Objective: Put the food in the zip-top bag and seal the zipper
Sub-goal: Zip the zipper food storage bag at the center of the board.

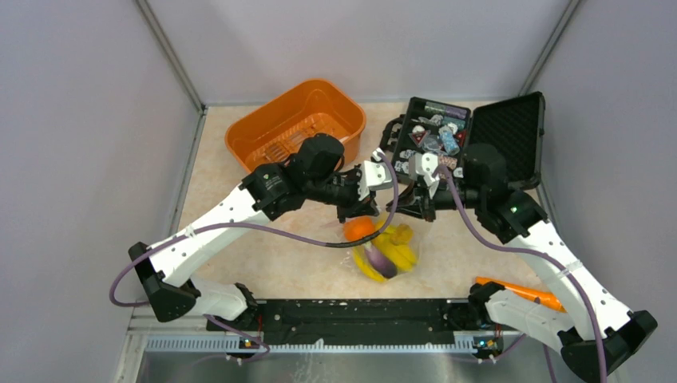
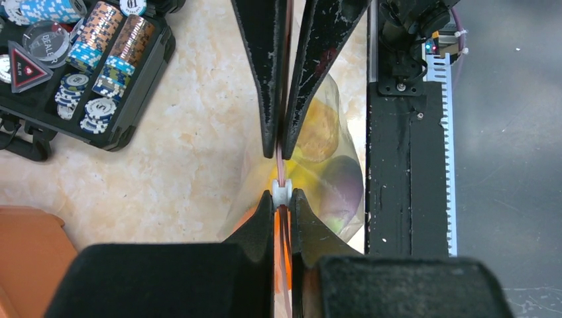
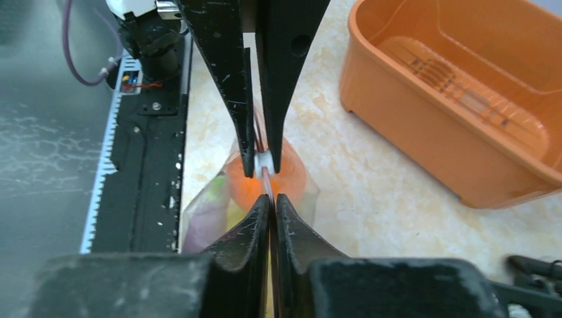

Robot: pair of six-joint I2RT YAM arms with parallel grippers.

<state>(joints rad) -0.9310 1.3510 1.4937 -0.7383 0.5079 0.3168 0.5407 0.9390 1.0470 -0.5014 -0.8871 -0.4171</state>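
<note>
Plastic, clear and crinkly, is sagging between the two arms: the zip-top bag (image 1: 375, 263) is drooping toward the marbled beige desk (image 2: 199, 132), just beside the black rail (image 2: 397, 199), with its mouth edge held up. The left pincer (image 2: 281, 199) is squeezing its tapered black fingers almost together on the zipper (image 2: 281, 169), a thin pinkish strip, and a small white slider (image 2: 281, 192) is sitting right at its tips. The right pincer (image 3: 272, 200) is facing it tip to tip, just apart, and is likewise pinching the same strip in a hairline gap.

Through the film the food is showing: a round orange (image 3: 291, 179), a smooth dark purple eggplant (image 2: 341, 189) and curved yellow bananas (image 1: 403, 255), all bunching low in the bag.

Farther back, a glossy orange basket (image 3: 424, 139) with a slotted floor is sitting on the desk. Beside it a black case (image 1: 511, 120) is lying open, foam lining its lid and stacks of ridged poker chips (image 2: 99, 46) filling its tray.
</note>
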